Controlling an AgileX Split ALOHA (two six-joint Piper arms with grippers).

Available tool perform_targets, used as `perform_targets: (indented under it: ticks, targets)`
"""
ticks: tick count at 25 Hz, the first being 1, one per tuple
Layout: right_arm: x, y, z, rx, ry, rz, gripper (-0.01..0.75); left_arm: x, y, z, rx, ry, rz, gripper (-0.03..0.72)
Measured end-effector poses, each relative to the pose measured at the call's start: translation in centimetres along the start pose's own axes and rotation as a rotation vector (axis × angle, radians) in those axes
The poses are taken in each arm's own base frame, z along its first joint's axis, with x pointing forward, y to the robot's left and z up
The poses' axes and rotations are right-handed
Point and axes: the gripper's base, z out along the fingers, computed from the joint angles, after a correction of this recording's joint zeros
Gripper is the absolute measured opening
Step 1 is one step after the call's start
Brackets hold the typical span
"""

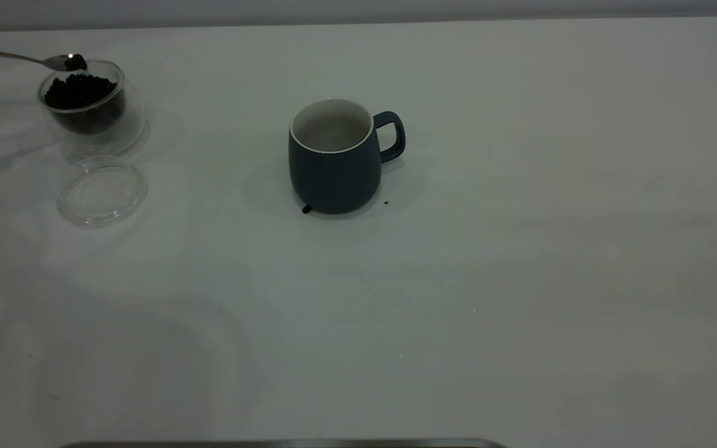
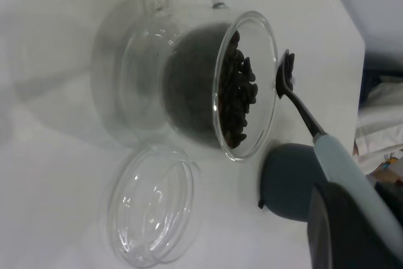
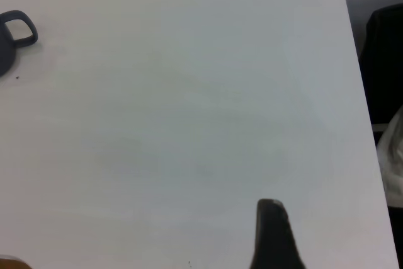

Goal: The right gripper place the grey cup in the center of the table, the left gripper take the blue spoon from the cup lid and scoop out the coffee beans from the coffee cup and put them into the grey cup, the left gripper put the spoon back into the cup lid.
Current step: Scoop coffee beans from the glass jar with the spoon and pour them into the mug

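now coffee cup (image 1: 88, 106) full of coffee beans (image 1: 79, 90), grey cup (image 1: 333, 158) empty

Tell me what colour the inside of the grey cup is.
White, with a white rim, on the grey cup; the exterior view shows it best.

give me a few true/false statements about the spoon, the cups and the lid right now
1. The blue spoon is held above the coffee cup with beans in its bowl. True.
2. The cup lid sits on top of the coffee cup. False: it lies flat on the table beside that cup.
3. The grey cup lies tipped on its side. False: it stands upright near the table's middle.
4. A stray coffee bean lies on the table at the grey cup's base. True.
5. The left gripper grips the spoon's pale handle. True.
6. The coffee cup is empty. False: the coffee beans fill much of it.
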Motion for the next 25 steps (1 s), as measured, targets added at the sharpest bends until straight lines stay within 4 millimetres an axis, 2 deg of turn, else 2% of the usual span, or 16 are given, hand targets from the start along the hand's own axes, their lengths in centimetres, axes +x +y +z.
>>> perform_targets:
  ticks: [16,25]
  targets:
    - [0.0,0.0,0.0,0.0,0.0,0.0,0.461,0.1,0.0,0.2,0.013,-0.005,-0.048,0.133]
    - [0.0,0.0,0.0,0.0,0.0,0.0,0.461,0.6,-1.1,2.6,0.03,0.048,-0.037,0.133]
